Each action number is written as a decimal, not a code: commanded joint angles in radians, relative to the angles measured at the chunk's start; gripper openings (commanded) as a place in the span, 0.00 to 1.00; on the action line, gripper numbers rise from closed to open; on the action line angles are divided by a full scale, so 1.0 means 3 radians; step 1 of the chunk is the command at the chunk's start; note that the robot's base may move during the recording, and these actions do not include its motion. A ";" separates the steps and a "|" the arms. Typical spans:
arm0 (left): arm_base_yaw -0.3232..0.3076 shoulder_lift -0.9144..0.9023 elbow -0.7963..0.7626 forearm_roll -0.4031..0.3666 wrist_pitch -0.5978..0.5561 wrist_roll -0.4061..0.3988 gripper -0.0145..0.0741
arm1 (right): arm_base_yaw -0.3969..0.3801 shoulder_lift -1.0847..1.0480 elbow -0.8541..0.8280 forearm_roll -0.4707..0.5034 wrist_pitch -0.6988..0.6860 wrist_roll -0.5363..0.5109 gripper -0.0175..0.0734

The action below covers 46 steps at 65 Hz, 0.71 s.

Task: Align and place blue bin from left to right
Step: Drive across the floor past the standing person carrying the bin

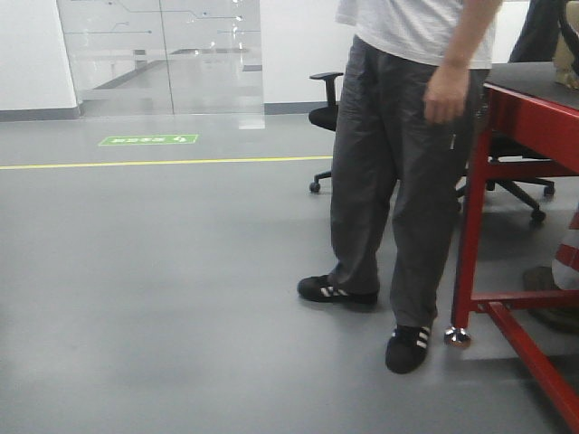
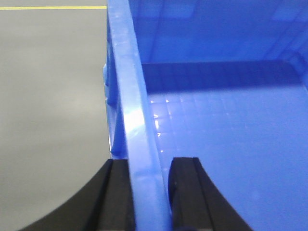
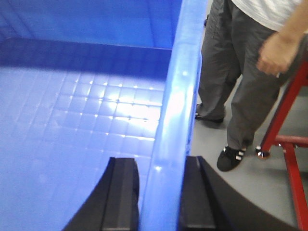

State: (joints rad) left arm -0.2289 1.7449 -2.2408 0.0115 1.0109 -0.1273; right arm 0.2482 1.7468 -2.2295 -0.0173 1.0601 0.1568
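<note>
workshop: yellow floor line, red workbench

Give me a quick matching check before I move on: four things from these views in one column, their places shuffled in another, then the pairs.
Things:
1. left gripper
2. right gripper
3. person
4. green floor sign

Places:
A. standing beside the red table
B. astride a blue bin wall, grey floor on the view's left
C. on the floor beyond the yellow line
D. astride a bin wall, grey floor on the view's right

Pairs: 1-B; 2-D; 3-A; 4-C
</note>
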 commanded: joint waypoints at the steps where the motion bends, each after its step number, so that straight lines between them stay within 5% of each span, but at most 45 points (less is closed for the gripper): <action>1: -0.0016 -0.0070 -0.0061 -0.0079 -0.0292 0.0034 0.04 | 0.0014 -0.0074 -0.0050 0.0058 -0.0367 -0.0054 0.13; 46: -0.0016 -0.0050 -0.0061 -0.0079 -0.0292 0.0034 0.04 | 0.0014 -0.0074 -0.0050 0.0058 -0.0367 -0.0054 0.13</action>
State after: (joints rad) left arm -0.2289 1.7481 -2.2408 0.0096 1.0109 -0.1273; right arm 0.2482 1.7468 -2.2295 -0.0212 1.0614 0.1568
